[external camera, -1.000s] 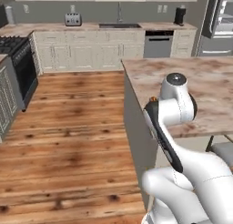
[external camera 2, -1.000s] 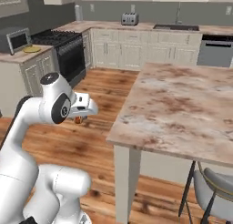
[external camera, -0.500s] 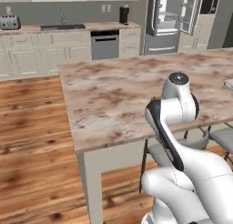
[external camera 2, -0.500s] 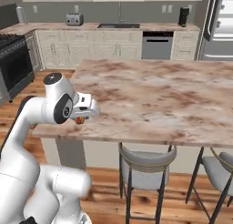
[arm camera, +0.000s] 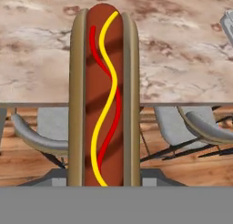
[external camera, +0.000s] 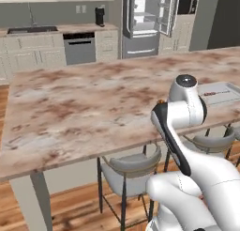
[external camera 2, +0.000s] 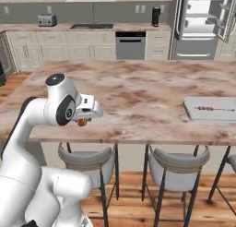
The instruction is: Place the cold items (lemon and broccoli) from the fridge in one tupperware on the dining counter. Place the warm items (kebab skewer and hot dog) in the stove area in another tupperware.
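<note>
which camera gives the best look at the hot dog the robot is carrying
The hand view: the hot dog stands lengthwise, bun and sauce stripes plain. The right base view shows just an orange bit under the claw; in the left base view the arm covers it.

dining counter [external camera 2: 138,97] bare near edge; stools [external camera 2: 177,164] crowd space beneath.

Hot dog [arm camera: 104,98] with red and yellow squiggles stands lengthwise, held in the tool. Kebab skewer [external camera 2: 215,109] lies in the light grey tray [external camera 2: 192,112] at the counter's [external camera 2: 138,90] 3 o'clock end.
</note>
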